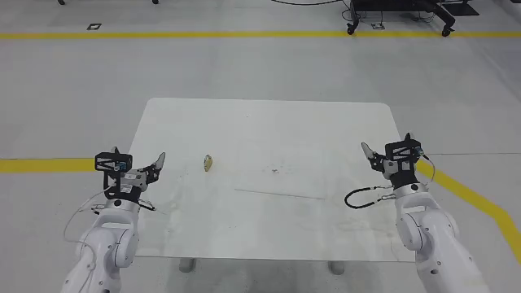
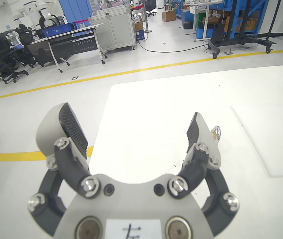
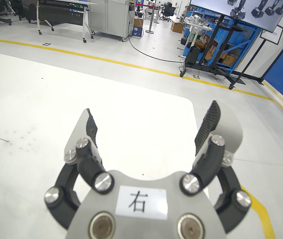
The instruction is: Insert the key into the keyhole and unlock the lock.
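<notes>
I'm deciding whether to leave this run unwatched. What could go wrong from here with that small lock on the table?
1. The lock is small and lies loose on the smooth table; a nudge may slide it.
2. In the left wrist view a finger of the open left gripper hides most of the lock, so aiming may be off.
3. I cannot make out a key; the right gripper is open and empty too.

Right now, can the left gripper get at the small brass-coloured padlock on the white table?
Probably yes. The left gripper hangs open at the edge of the white table, and the small brass-coloured padlock lies a short way beside it, with nothing standing between them.
</notes>
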You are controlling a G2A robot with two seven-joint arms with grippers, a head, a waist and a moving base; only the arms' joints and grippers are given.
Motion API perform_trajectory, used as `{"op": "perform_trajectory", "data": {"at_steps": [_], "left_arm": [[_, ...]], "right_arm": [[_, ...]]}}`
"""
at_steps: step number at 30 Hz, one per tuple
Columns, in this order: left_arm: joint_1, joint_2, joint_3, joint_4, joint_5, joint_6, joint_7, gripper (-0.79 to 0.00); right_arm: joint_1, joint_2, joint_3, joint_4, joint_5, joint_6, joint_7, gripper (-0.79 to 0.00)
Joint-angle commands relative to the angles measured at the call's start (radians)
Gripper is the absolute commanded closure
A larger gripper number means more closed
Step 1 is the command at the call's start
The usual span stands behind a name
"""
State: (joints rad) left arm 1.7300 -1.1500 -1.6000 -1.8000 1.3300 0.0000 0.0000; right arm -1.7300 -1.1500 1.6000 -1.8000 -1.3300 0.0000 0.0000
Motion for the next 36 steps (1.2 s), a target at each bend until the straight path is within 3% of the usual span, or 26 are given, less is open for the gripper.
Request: {"op": "perform_trajectory", "data": {"at_steps": [1, 3, 8, 22, 31, 36], "left_arm": [[0.000, 0.000, 0.000, 0.000, 0.000, 0.000, 0.000, -0.785], [0.000, 0.000, 0.000, 0.000, 0.000, 0.000, 0.000, -0.785], [0.000, 0.000, 0.000, 0.000, 0.000, 0.000, 0.000, -0.785], [0.000, 0.000, 0.000, 0.000, 0.000, 0.000, 0.000, -0.785], [0.000, 0.000, 0.000, 0.000, 0.000, 0.000, 0.000, -0.785], [0.000, 0.000, 0.000, 0.000, 0.000, 0.000, 0.000, -0.785]], "right_arm": [[0.002, 0.001, 0.006, -0.003, -0.013, 0.007, -0.008, -0.785], [0.002, 0.004, 0.014, -0.016, -0.080, -0.007, -0.043, -0.785], [0.044, 0.012, 0.054, -0.027, -0.040, -0.133, 0.004, -0.785], [0.046, 0.012, 0.046, -0.026, -0.056, -0.139, 0.009, -0.785], [0.212, 0.002, -0.192, 0.079, -0.195, -0.318, 0.062, -0.785], [0.304, -0.011, -0.305, 0.177, -0.171, -0.428, 0.051, -0.785]]}}
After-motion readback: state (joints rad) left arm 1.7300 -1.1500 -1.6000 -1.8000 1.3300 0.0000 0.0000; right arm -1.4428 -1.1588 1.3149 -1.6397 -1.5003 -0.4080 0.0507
